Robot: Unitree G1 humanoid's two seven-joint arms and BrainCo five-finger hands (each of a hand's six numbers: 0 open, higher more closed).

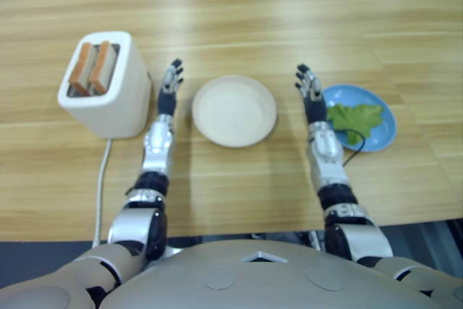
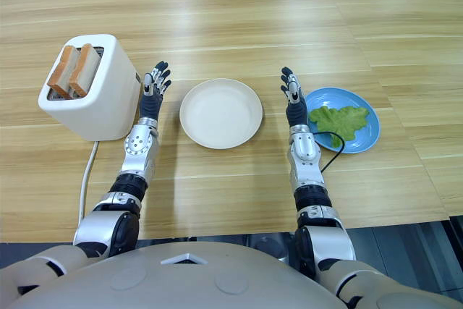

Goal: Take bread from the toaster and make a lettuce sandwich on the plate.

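Observation:
A white toaster (image 1: 108, 95) stands at the left with two bread slices (image 1: 92, 69) sticking up from its slots. An empty cream plate (image 1: 234, 110) lies in the middle. To its right, a blue plate (image 1: 383, 132) carries a lettuce leaf (image 1: 354, 119). My left hand (image 1: 170, 85) is held above the table between the toaster and the cream plate, fingers stretched out, holding nothing. My right hand (image 1: 309, 90) hovers between the cream plate and the blue plate, also open and empty.
The toaster's white cord (image 1: 101, 186) runs toward the table's near edge. A thin black cable (image 1: 354, 146) loops by my right wrist at the blue plate's rim. Bare wooden table (image 1: 253, 12) stretches behind everything.

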